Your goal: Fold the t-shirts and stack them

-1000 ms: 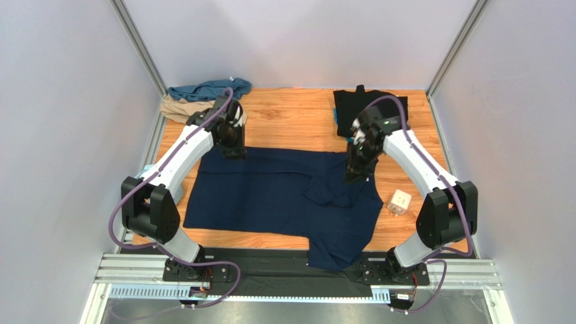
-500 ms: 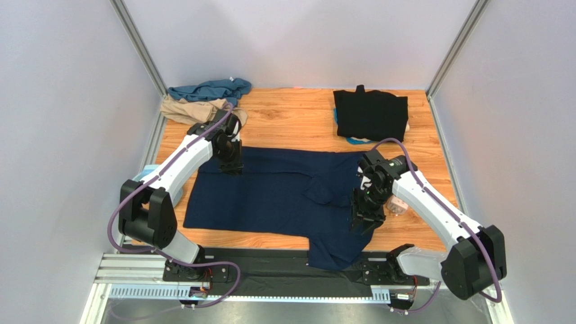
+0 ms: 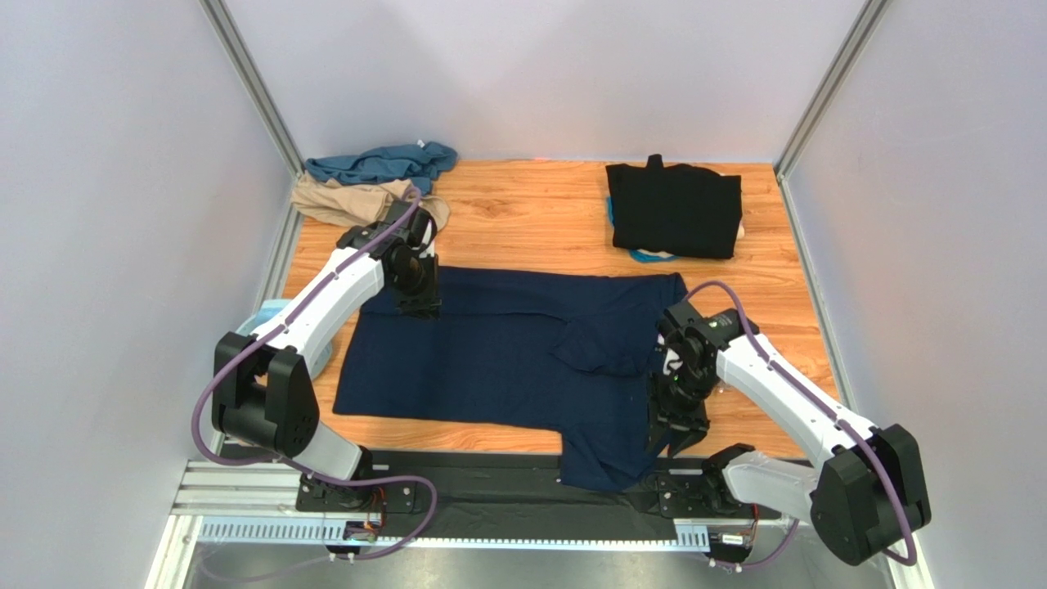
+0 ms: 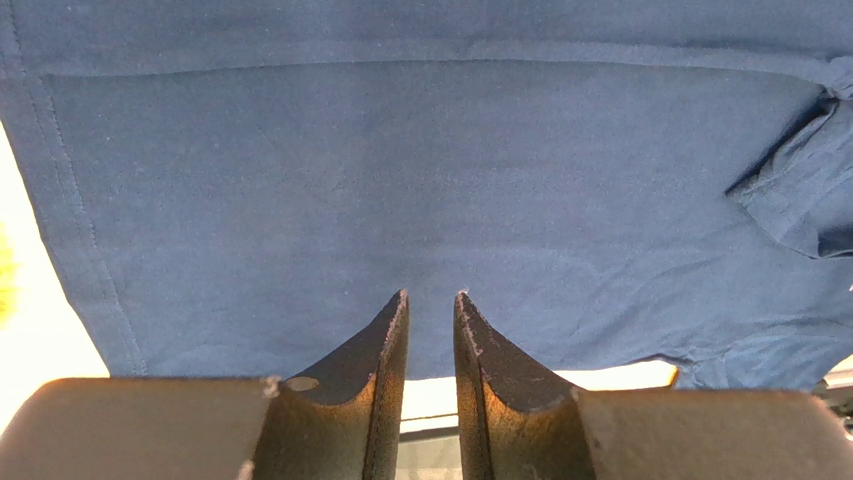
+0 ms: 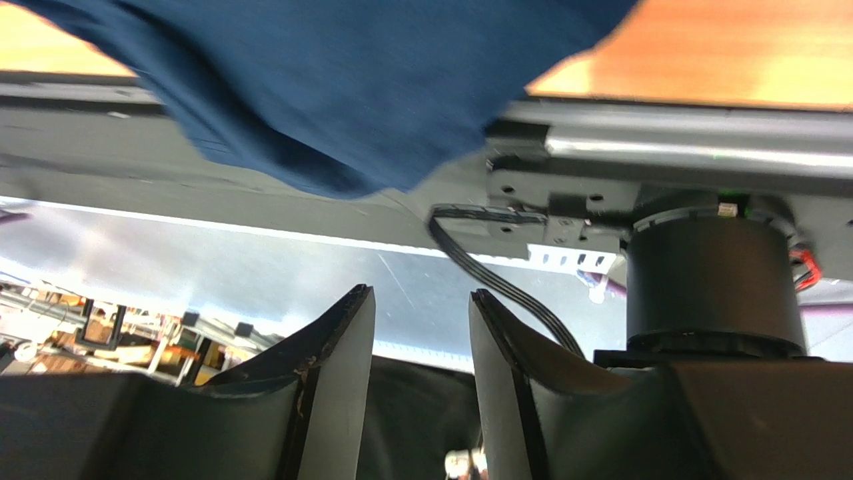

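Right hand (image 5: 420, 292), fingers apart and empty, hangs by the navy t-shirt (image 3: 492, 356) where it droops over the bench (image 3: 541, 221) edge. Left hand (image 4: 431, 293), narrowly apart, sits at its far hem. Best to pinch the drooping corner low, then draw it flat.

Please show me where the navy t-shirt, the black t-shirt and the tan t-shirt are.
navy t-shirt (image 3: 492, 356), top external view, middle of its spread body.
black t-shirt (image 3: 674, 211), top external view, centre of the folded cloth.
tan t-shirt (image 3: 338, 200), top external view, its crumpled left part.
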Controlling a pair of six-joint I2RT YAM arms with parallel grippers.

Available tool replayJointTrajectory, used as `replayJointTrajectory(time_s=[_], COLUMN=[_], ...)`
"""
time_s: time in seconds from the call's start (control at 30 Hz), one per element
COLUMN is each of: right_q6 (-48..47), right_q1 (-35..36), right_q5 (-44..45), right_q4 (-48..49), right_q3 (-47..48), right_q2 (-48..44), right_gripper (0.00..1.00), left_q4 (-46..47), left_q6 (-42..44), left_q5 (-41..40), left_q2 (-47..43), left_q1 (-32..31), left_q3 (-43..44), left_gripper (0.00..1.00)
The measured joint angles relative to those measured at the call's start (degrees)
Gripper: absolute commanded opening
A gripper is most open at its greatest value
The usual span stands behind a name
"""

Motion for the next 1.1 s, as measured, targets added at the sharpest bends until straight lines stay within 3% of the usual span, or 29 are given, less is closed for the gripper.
replayJointTrajectory(time_s=[0.3,0.7,1.1], right_q6=[1.4,3.2,3.4], right_q1=[0.0,0.1,0.1], right_q5=[-1.5,-2.7,-2.9], right_q4=[4.1,16.4,17.4], right_q3=[-7.4,-8.5,-9.7], right_q2=[-0.3,12.2,12.6], right_gripper=[0.46,0.46,0.46], left_q4=[1.2,1.2,1.6], left_q6=[0.4,1.7,1.2], left_q5=[1.9,2.3,2.6], left_q2=[0.9,2.7,2.7], left_q1=[0.0,0.0,0.0], left_q3=[-2.6,-0.6,-3.6], left_gripper=[0.28,0.28,0.28])
